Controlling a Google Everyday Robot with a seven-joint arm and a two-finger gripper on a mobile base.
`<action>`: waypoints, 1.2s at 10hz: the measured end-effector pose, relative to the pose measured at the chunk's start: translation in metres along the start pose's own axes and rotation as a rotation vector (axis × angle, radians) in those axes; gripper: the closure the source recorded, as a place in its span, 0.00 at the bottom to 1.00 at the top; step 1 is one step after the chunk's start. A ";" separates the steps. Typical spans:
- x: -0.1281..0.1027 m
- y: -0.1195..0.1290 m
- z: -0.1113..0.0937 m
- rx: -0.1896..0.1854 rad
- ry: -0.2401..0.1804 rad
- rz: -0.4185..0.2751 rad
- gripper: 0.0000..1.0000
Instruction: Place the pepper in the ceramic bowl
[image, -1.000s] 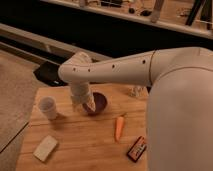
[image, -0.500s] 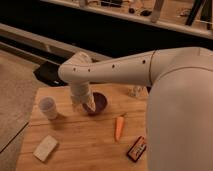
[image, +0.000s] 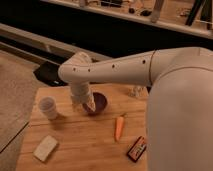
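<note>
The pepper (image: 119, 127), slim, orange and tapered, lies on the wooden table (image: 85, 142) to the right of centre, its stem end pointing away from me. The ceramic bowl (image: 98, 102), small, round and dark maroon, sits near the middle of the table, up and to the left of the pepper. My gripper (image: 82, 102) hangs from the white arm at the bowl's left rim, partly in front of it. It is well apart from the pepper.
A white cup (image: 48, 107) stands left of the bowl. A pale rectangular sponge-like block (image: 45, 148) lies at the front left. A dark red-and-black packet (image: 136, 148) lies at the front right. A small pale object (image: 136, 91) sits at the table's back edge. My white arm fills the right side.
</note>
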 end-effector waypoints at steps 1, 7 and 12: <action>0.000 0.000 0.000 0.000 0.000 0.000 0.35; -0.017 -0.051 0.007 0.030 0.016 0.080 0.35; 0.007 -0.131 0.023 0.040 0.021 0.245 0.35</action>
